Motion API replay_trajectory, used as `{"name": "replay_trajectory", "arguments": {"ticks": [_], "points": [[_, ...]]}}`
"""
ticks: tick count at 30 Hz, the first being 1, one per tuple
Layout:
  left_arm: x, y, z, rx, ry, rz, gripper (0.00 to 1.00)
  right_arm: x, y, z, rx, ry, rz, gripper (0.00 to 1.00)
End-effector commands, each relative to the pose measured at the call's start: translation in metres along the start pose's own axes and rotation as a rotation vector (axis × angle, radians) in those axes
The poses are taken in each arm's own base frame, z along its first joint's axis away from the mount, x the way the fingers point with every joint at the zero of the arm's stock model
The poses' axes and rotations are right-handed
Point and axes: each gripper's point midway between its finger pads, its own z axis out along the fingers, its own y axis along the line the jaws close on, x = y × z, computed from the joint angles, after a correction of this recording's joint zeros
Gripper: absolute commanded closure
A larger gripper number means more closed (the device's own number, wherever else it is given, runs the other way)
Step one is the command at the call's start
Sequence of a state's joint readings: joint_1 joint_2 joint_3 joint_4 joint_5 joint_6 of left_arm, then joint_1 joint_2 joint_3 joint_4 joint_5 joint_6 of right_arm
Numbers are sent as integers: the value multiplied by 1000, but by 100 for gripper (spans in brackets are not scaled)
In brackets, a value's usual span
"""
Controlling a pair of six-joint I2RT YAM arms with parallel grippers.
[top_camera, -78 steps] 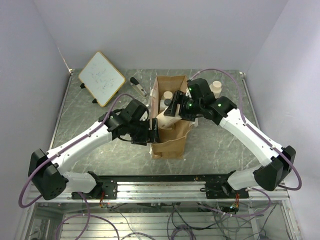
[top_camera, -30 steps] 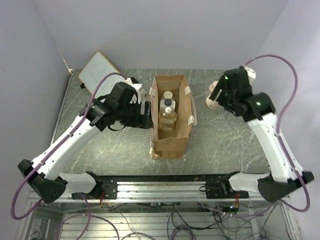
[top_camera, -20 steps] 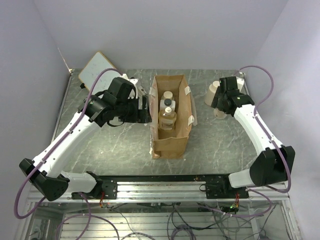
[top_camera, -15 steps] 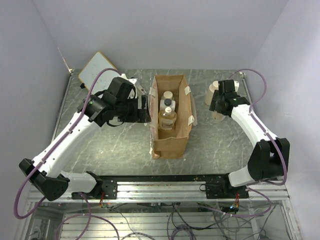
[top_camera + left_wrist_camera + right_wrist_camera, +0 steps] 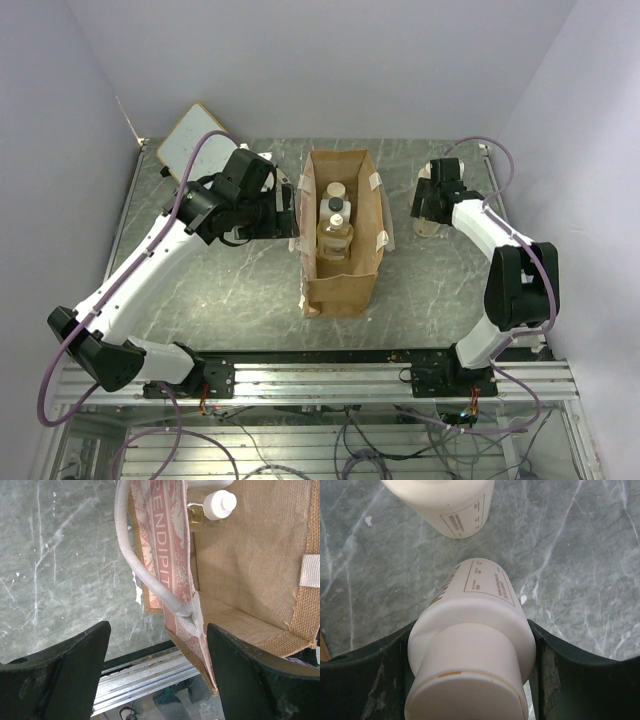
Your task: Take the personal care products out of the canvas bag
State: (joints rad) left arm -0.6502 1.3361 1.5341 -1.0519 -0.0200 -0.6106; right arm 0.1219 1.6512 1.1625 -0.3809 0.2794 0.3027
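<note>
The tan canvas bag stands open in the middle of the table. Inside it are a beige-capped bottle, a black-capped bottle and an amber bottle with a cream cap. My left gripper is open, with its jaws on either side of the bag's left wall and white handle strap. My right gripper is shut on a cream bottle at the table's far right, next to a second cream bottle.
A wood-framed whiteboard lies at the far left, partly behind my left arm. The metal rail runs along the near edge. Walls close in on the table at the back and on both sides. One cream bottle shows beside my right gripper.
My right gripper has carried the cream bottle from the bag to the far right and lowered it beside the other bottle. My left gripper has moved up along the bag's left wall.
</note>
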Motion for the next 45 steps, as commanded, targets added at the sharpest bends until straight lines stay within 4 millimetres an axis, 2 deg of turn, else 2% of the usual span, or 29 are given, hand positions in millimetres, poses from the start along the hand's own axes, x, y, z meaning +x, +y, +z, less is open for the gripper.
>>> {"name": "replay_trajectory", "arguments": {"ticks": [1,6,9,10,11,13,16,20,24,27,29,33,38,40,42,45], "points": [[-8,1,-7,-9,-22,-14,11,-52,2,1,-11,-143,44,91],[-6,0,-6,-3,-12,-5,12,-38,4,14,-18,-72,35,72],[-5,-2,-6,9,-11,5,12,-31,3,19,-11,-30,31,51],[-5,-2,-6,14,-12,8,12,-31,4,19,-12,-21,31,39],[-5,-2,-6,18,-13,13,12,-31,4,19,-11,-9,29,32],[-3,-4,-6,32,-9,22,12,-30,3,15,-7,9,29,20],[3,-6,-5,59,11,33,12,-30,0,2,-3,14,36,6],[6,-9,-6,91,11,50,11,-29,-10,-23,5,-3,44,1],[9,-15,-2,125,29,62,11,-12,-15,-47,-13,25,47,0],[13,-20,2,163,42,60,11,-3,-9,-69,-83,51,42,0],[15,-26,5,193,43,45,11,-3,8,-91,-165,59,-5,0],[20,-39,8,268,78,33,11,-14,48,-141,-195,20,-134,0],[29,-39,12,295,85,27,11,-34,105,-207,-254,-40,-201,0],[31,-41,5,309,93,30,10,-40,127,-229,-272,-66,-218,0],[31,-39,-2,305,85,40,11,-38,150,-242,-276,-71,-238,0],[22,-33,-16,279,27,62,11,-33,188,-247,-305,-55,-239,0]]}}
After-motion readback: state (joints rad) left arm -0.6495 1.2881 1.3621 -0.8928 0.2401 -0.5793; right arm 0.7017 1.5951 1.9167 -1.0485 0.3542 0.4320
